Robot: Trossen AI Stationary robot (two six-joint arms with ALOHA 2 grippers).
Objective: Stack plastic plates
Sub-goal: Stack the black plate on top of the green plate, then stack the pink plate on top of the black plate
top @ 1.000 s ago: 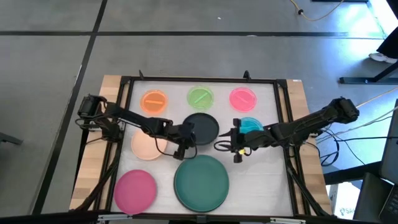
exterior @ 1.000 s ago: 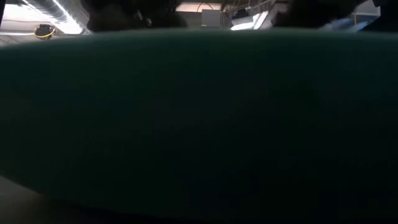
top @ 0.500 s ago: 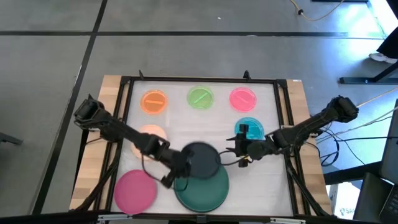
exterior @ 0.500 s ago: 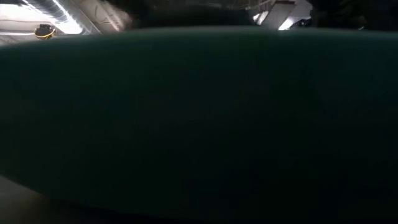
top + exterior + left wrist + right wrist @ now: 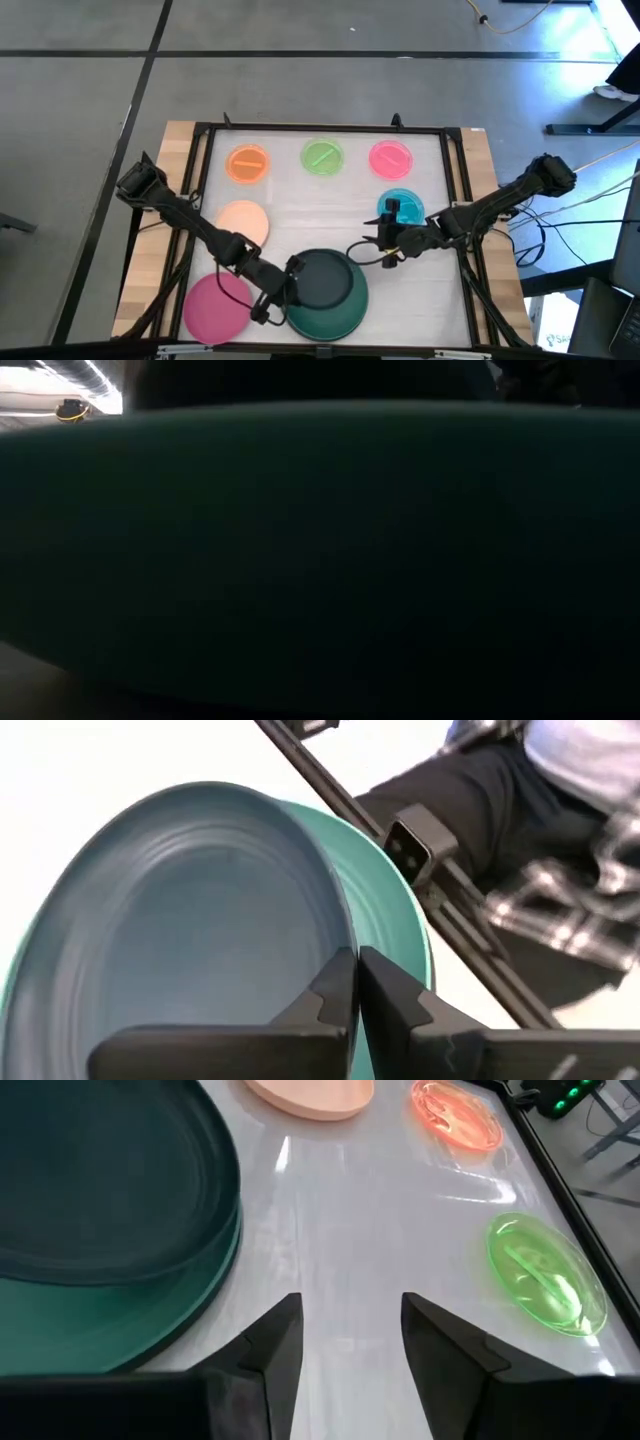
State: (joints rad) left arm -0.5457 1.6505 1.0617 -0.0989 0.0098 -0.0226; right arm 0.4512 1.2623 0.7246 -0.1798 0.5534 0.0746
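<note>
My left gripper (image 5: 283,290) is shut on the black plate (image 5: 324,277), which sits over the large dark green plate (image 5: 330,312) at the table's near edge. In the left wrist view the black plate (image 5: 190,920) fills the left half of the picture, with the dark green plate's rim (image 5: 400,910) behind it. My right gripper (image 5: 384,245) is open and stands right of both, beside the small teal plate (image 5: 402,207). Flat on the table lie the magenta (image 5: 214,306), peach (image 5: 243,222), orange (image 5: 248,162), green (image 5: 321,156) and pink (image 5: 390,157) plates. No grey plate shows. My left gripper pinches the black plate's rim (image 5: 338,942) between its two fingers, on the plate's left side. The fingers come from the table's left, slanting down. The plate lies about level over the dark green plate; whether it rests on that plate I cannot tell.
The low view is filled by the dark green plate's wall (image 5: 320,560). A black frame (image 5: 330,128) runs round the white table top. There is bare table between the two arms and the far row of small plates. A person's clothing (image 5: 560,870) shows beyond the near edge.
My left gripper has carried the black plate from the table's middle toward the near edge, and the plate now sits over the dark green plate. It has stayed shut on the rim throughout. The peach plate, earlier partly covered by the left arm, is still partly covered.
</note>
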